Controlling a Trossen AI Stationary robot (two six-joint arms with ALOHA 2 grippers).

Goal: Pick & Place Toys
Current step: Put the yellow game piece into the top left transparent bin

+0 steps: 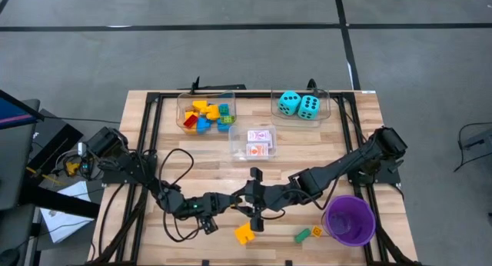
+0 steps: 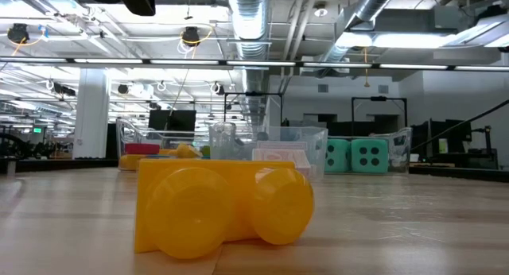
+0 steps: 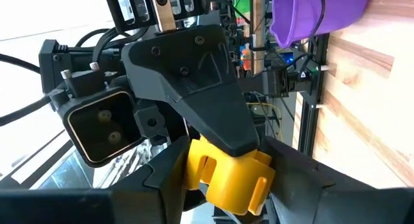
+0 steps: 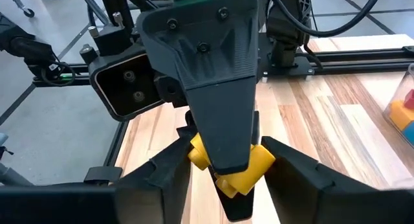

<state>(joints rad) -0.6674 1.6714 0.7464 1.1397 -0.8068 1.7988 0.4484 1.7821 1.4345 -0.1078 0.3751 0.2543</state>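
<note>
My two grippers meet over the table's near middle, the left (image 1: 246, 201) and the right (image 1: 261, 198) facing each other. Both are shut on one yellow brick (image 3: 226, 180), which also shows in the right wrist view (image 4: 233, 162). The fingers hide it in the high view. A second yellow brick (image 1: 244, 234) lies on the table close to the near edge and fills the low view (image 2: 223, 207). A green brick (image 1: 302, 236) and a small orange one (image 1: 316, 231) lie beside the purple cup (image 1: 350, 220). My left gripper pinches the yellow brick between its two fingers, on two opposite sides (image 3: 194, 169). It comes in level from the table's left. The brick is held above the table. My right gripper's finger (image 3: 207, 88) lies over the brick in front. My right gripper pinches the same brick between its two fingers, on the other pair of sides (image 4: 265, 158). It comes in slanting down from the table's right, turned a quarter against the left gripper. The left gripper's finger (image 4: 213, 88) covers the brick's middle.
Three clear bins stand at the far middle: one with bricks (image 1: 206, 114), one with two turquoise dice (image 1: 300, 104), one with card packs (image 1: 261, 141). The purple cup stands at the near right. Cables lie at the near left (image 1: 173, 174).
</note>
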